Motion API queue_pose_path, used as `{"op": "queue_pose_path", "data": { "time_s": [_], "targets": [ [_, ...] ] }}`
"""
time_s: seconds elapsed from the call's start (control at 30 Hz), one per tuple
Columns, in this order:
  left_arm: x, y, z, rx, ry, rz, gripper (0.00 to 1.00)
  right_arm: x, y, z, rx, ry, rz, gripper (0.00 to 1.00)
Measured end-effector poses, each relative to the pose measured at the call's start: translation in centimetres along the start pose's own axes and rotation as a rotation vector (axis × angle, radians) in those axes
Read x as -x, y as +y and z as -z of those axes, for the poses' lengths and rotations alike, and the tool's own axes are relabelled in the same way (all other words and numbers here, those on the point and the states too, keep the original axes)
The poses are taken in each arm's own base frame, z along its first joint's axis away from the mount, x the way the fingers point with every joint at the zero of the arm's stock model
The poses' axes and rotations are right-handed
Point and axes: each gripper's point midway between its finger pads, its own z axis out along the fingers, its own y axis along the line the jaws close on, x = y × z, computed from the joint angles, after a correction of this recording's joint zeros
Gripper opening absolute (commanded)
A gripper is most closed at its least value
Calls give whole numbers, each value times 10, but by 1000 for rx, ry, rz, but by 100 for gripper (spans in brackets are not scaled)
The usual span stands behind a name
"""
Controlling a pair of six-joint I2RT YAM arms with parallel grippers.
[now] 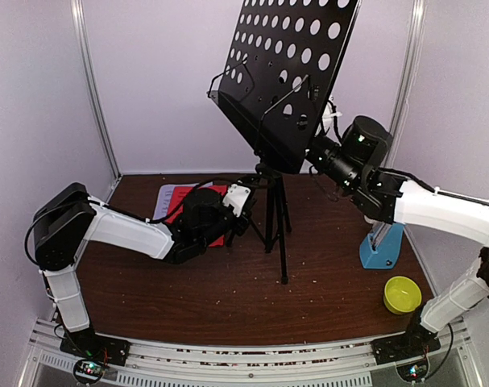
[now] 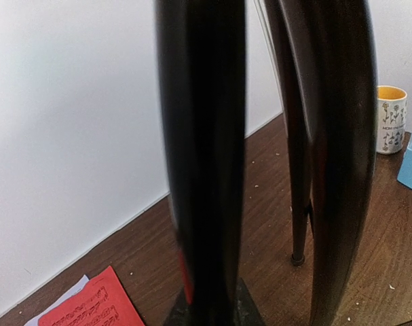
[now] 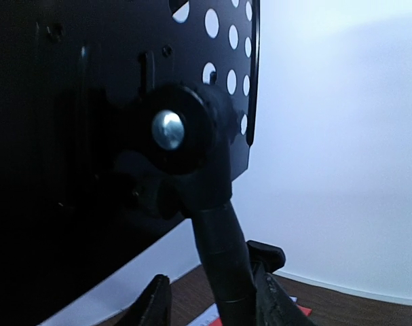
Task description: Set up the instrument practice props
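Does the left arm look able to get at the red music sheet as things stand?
Probably yes, once freed: the red music sheet lies flat on the table right beside the left pincer, but that pincer looks clamped on a leg of the music stand.

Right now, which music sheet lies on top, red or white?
The red sheet lies on top; the white sheet only peeks out from under its edge.

Small yellow bowl near the front right of the dark wooden table, pale crumbs scattered across it, white floral-print mug with yellow inside standing by the white wall
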Motion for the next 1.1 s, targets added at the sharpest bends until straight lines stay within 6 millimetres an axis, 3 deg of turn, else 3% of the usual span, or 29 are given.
{"op": "queue_pose_path", "data": {
  "time_s": [0.13,0.23,0.37,0.5,0.6,0.7,0.87,1.1],
  "targets": [
    [0,0,0,-1,0,1,0,11,7,14,36,-40,-21,66],
    [0,0,0,-3,0,1,0,7,7,25,37,-34,-26,74],
    [0,0,0,-3,0,2,0,-12,-2,39,12,15,-43,81],
    [0,-1,0,-3,1,1,0,-47,-29,55,-41,113,-58,88],
    [0,0,0,-3,4,1,0,-78,-52,66,-82,208,-66,87],
    [0,-1,-1,-6,10,0,0,-112,-65,79,-106,306,-73,80],
    [0,-1,-1,-11,18,1,0,-159,-64,96,-73,431,-103,74],
    [0,-2,-2,-17,26,3,0,-188,-56,96,-37,502,-123,67]
  ]
}}
